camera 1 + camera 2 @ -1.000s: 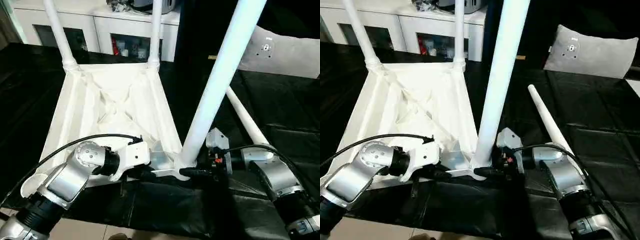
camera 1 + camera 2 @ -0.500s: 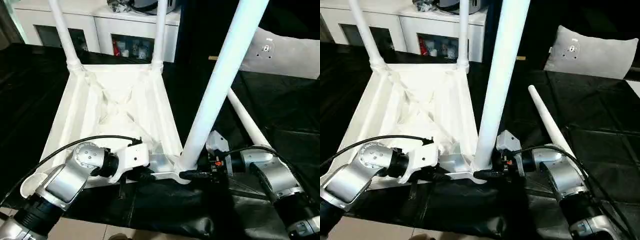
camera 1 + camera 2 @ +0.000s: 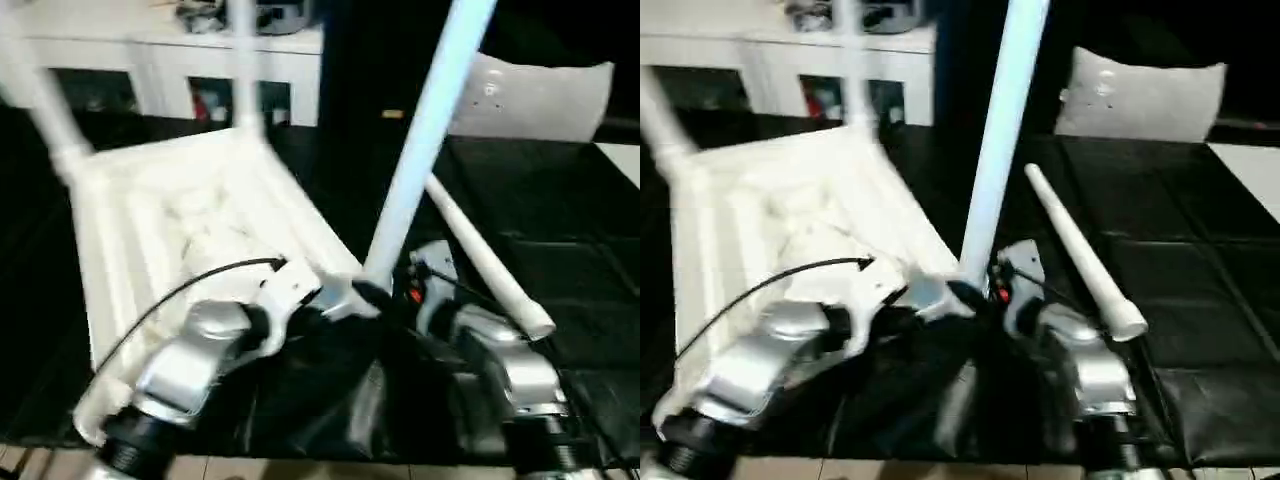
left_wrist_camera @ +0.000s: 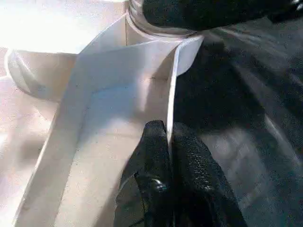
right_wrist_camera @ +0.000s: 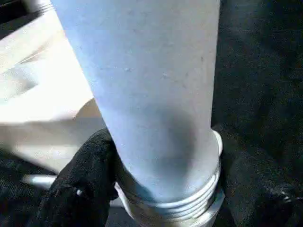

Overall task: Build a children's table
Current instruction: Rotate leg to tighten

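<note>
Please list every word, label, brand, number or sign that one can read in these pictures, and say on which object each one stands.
None: no word, number or brand can be read here.
White table top and its legs: plain, no print.
Grey cushion: a small round mark, too blurred to read.
Items in the white cabinet: too small and blurred to read.
Red spot near the right claw: no text can be made out.

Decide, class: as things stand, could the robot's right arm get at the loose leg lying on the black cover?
Probably not yet. The loose leg lies close beside the right gripper, with nothing between them, but its fingers are set around the base of the upright leg, so it must let go first.
</note>
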Robot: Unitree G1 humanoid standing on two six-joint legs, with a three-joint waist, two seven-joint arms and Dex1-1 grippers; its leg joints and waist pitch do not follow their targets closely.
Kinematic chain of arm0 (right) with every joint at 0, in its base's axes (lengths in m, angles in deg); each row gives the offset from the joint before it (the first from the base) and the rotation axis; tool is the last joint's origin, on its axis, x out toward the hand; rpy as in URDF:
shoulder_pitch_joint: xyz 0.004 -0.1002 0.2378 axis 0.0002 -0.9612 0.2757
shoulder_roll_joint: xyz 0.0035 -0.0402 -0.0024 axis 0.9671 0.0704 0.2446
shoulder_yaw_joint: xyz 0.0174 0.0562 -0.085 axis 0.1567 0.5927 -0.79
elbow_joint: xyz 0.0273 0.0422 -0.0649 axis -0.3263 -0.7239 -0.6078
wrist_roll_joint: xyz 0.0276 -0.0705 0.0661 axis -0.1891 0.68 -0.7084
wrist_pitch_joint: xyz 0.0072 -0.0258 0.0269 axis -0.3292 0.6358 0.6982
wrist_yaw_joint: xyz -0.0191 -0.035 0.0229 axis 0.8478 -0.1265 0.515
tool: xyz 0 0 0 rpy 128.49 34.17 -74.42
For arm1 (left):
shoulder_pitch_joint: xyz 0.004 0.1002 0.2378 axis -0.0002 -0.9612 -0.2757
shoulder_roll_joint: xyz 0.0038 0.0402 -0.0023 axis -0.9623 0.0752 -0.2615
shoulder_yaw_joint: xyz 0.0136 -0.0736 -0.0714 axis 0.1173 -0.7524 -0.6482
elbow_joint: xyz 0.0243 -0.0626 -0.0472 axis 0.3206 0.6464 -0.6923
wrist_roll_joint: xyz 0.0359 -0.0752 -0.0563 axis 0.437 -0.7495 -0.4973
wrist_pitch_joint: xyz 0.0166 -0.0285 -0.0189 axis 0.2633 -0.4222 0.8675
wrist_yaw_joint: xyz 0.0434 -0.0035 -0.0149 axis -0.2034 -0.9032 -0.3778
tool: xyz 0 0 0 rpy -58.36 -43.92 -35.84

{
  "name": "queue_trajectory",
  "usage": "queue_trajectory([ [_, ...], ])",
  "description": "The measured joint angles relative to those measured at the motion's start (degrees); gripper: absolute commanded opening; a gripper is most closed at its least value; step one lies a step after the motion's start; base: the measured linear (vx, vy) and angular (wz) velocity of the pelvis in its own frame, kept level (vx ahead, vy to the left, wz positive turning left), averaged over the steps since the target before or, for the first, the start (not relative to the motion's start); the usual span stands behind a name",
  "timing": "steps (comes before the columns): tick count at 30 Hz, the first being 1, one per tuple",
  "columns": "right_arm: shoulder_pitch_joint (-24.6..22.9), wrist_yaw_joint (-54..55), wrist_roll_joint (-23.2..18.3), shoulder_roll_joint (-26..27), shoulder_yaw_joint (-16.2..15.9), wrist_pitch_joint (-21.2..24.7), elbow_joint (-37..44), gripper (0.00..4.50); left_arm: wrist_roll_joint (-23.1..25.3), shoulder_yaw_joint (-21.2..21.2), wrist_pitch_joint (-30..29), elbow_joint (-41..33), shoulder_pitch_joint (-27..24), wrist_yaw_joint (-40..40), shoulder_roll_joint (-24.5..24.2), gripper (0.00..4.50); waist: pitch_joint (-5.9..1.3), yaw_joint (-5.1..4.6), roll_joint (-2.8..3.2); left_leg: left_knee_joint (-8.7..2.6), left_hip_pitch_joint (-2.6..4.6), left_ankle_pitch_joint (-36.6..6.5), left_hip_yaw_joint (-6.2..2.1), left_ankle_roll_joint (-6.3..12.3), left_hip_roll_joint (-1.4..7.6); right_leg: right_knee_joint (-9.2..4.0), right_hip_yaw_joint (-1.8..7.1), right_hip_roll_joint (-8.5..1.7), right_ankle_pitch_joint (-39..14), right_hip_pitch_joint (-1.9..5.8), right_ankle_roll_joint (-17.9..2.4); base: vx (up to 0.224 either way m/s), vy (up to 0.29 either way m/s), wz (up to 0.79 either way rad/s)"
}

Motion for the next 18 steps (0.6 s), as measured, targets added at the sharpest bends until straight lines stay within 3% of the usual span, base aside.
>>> queue_trajectory([
  [5,0.9,10.9,2.4,5.5,1.9,-1.1,-0.2,2.74,2.2,0.0,-2.4,0.5,0.9,-6.7,5.5,0.00,-0.07,0.06,0.12,-0.19,-0.17,-0.1,0.00,0.09,-0.04,-0.24,-0.02,0.01,-0.1,-0.21,0.1,0.000,0.000,0.00],
  [6,0.9,11.6,2.4,5.7,2.0,-1.3,-0.2,3.09,2.2,0.1,-2.7,0.5,1.0,-7.1,6.0,0.00,-0.08,0.16,0.13,-0.22,-0.22,-0.1,0.00,0.18,-0.04,-0.35,-0.03,0.01,-0.1,-0.21,0.1,0.000,0.000,0.00],
  [12,-0.5,11.7,2.1,6.5,2.4,-4.3,0.3,3.89,2.3,1.4,-2.5,0.5,1.7,-7.1,5.3,0.00,-0.06,0.39,0.14,-0.29,-0.33,0.0,0.00,0.48,-0.04,-0.58,-0.09,0.00,-0.1,-0.22,0.1,0.000,0.000,0.00],
  [14,-1.1,10.6,2.0,6.3,2.2,-5.6,0.2,3.93,2.5,2.3,-1.7,0.6,2.0,-6.5,4.2,0.00,-0.04,0.39,0.12,-0.29,-0.32,0.0,0.00,0.40,-0.03,-0.58,-0.10,0.00,0.0,-0.22,0.1,0.000,0.000,0.00],
  [18,-1.9,5.2,1.9,2.5,0.3,-8.4,0.2,4.39,2.7,4.0,2.3,1.2,2.5,-3.0,0.6,0.00,0.00,0.40,0.09,-0.31,-0.32,0.0,0.00,0.38,-0.01,-0.55,-0.12,0.01,0.0,-0.22,0.1,0.000,0.000,0.00],
])
